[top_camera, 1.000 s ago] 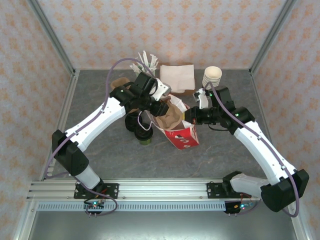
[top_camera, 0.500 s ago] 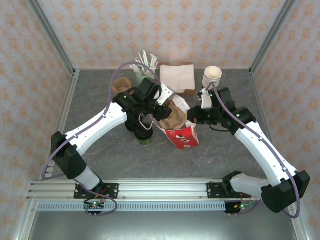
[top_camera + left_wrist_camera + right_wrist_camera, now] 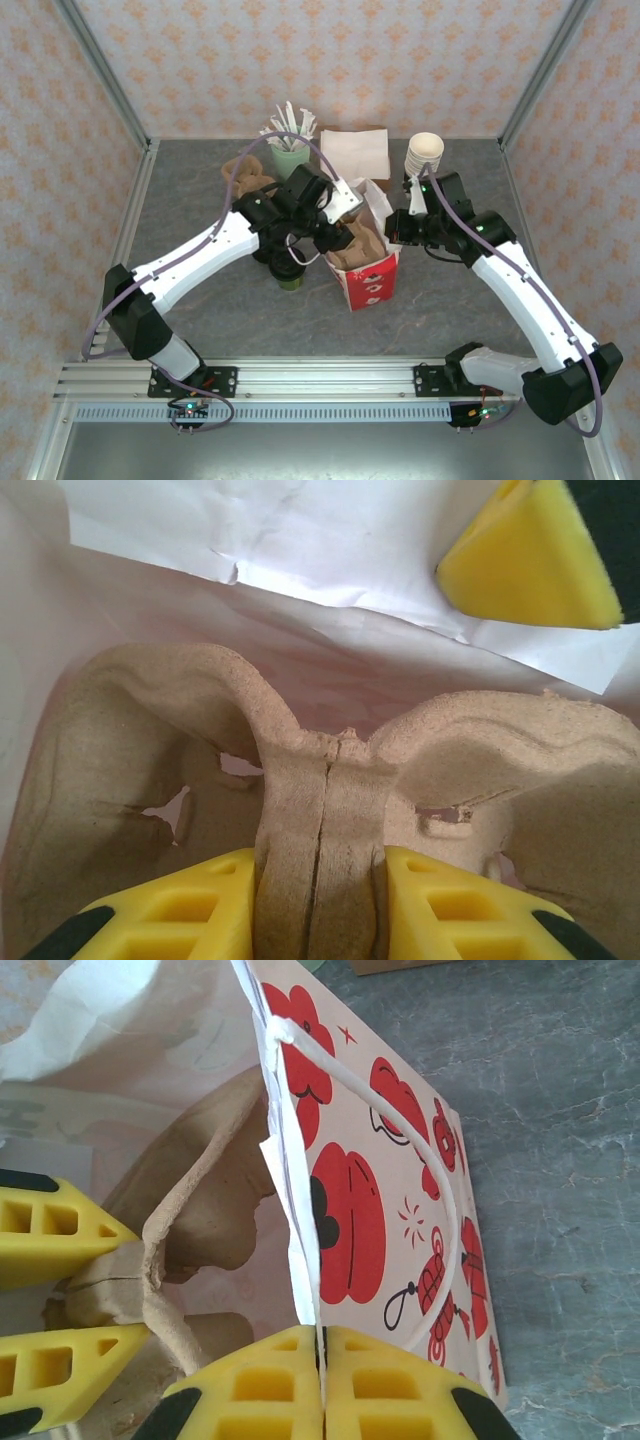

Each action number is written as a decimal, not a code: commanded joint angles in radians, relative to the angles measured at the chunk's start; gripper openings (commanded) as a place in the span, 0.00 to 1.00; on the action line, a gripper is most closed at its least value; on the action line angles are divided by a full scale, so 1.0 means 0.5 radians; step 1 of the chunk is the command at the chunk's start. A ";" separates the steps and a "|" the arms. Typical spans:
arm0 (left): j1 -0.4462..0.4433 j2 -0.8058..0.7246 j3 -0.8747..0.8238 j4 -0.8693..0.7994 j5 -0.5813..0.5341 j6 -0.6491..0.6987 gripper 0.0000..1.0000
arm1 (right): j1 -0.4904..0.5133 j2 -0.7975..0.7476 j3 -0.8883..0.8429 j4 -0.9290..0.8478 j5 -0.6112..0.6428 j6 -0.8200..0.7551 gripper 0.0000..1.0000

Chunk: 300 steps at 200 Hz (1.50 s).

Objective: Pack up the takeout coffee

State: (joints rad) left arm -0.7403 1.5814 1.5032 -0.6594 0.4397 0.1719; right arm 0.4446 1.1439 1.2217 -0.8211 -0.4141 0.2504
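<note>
The bag [image 3: 380,1210] now stands upright, right claw [image 3: 322,1385] pinching its rim, left claw [image 3: 320,890] holding the pulp carrier [image 3: 500,750] lower inside it; the takeout coffee [image 3: 291,281] stays on the table [image 3: 180,180] near the bag, unpacked.

A: What surrounds the table [image 3: 420,310]?

B: Three walls. A back wall [image 3: 330,60] stands behind it, with a left wall [image 3: 50,200] and a right wall [image 3: 600,200] at its sides. All are papered pale cream with a repeated orange floral motif.

A: And the table's own surface?

B: Dark grey, veined like stone. Metal posts rise from its far corners, one on the left [image 3: 105,70] and one on the right [image 3: 540,70].

A: Its near edge?

B: A silver aluminium rail [image 3: 320,378] runs along it, with a perforated strip [image 3: 320,411] just in front. The light is soft and even — only faint shadows fall on the table.
</note>
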 commanded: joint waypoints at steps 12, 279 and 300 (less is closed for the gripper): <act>-0.070 0.120 0.111 -0.067 -0.044 0.116 0.32 | 0.069 0.018 0.078 -0.045 0.177 -0.072 0.00; -0.152 0.384 0.690 -0.762 -0.250 0.564 0.34 | 0.145 0.005 -0.010 0.139 -0.285 -0.291 0.00; -0.146 0.413 0.697 -0.764 -0.258 0.584 0.34 | 0.144 0.008 -0.024 0.158 -0.315 -0.290 0.00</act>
State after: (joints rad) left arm -0.8051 1.7630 1.8141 -1.0279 0.3233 0.4225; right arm 0.5060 1.1530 1.2221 -0.7959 -0.5102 0.1295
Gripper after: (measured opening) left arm 0.340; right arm 0.073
